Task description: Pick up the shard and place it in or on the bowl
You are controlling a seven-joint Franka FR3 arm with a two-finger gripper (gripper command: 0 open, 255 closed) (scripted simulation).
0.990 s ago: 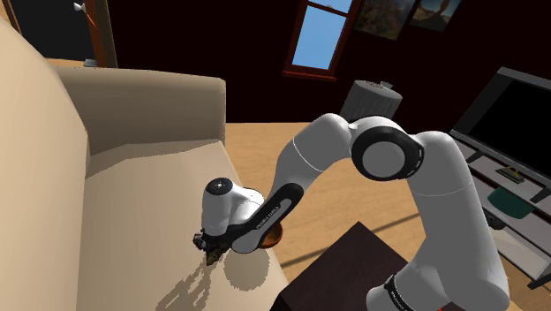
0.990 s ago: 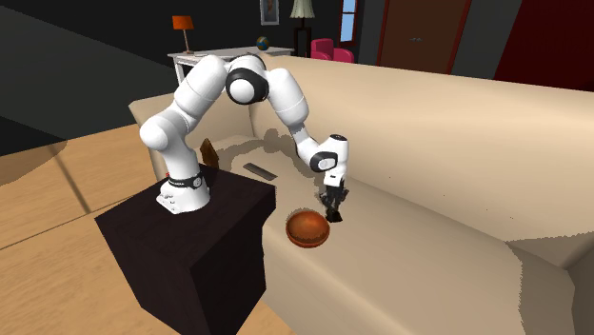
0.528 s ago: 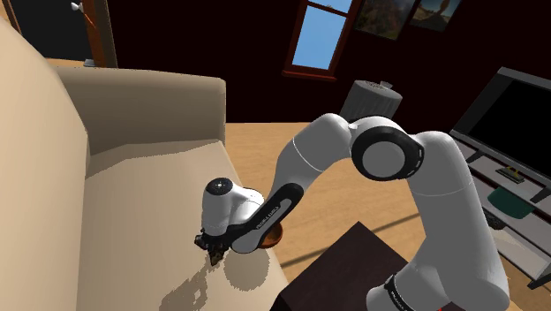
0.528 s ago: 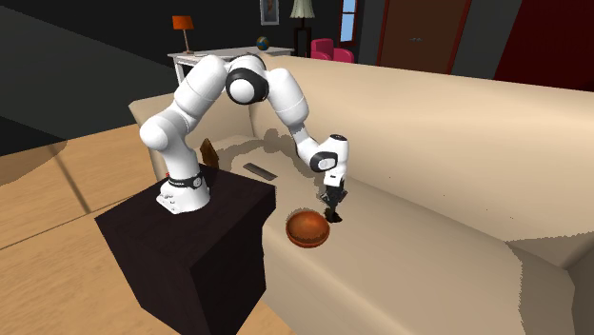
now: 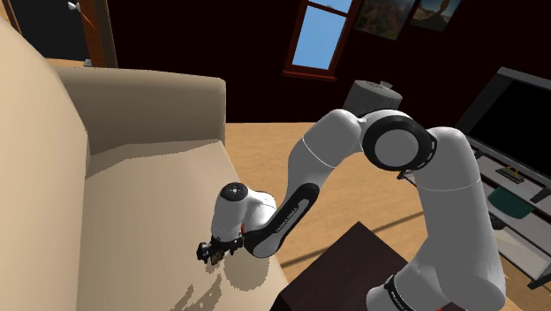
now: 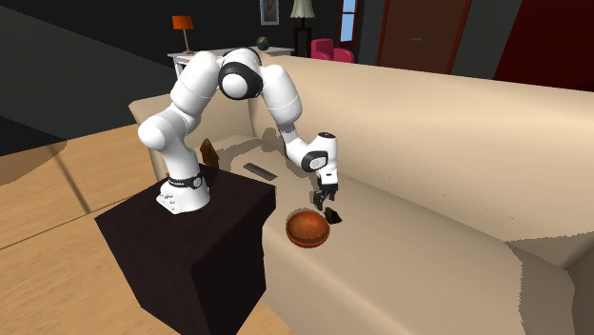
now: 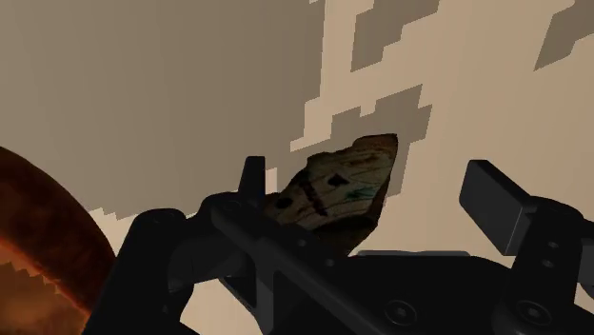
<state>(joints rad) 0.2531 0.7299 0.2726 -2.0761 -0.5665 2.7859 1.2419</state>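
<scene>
Swinging over toward the bowl (image 6: 306,231) in the last second, your gripper (image 6: 322,199) is open and clasps nothing, with the shard (image 7: 338,190) lying loose on the sofa (image 6: 428,209) seat just beyond its spread fingertips, so the pick looks not yet made.

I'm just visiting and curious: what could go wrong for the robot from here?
The claw has its fingers apart, one well clear of the shard, so the shard may get left behind. The bowl sits right beside the claw, near the front edge of the sofa; a bump could push it off.
</scene>
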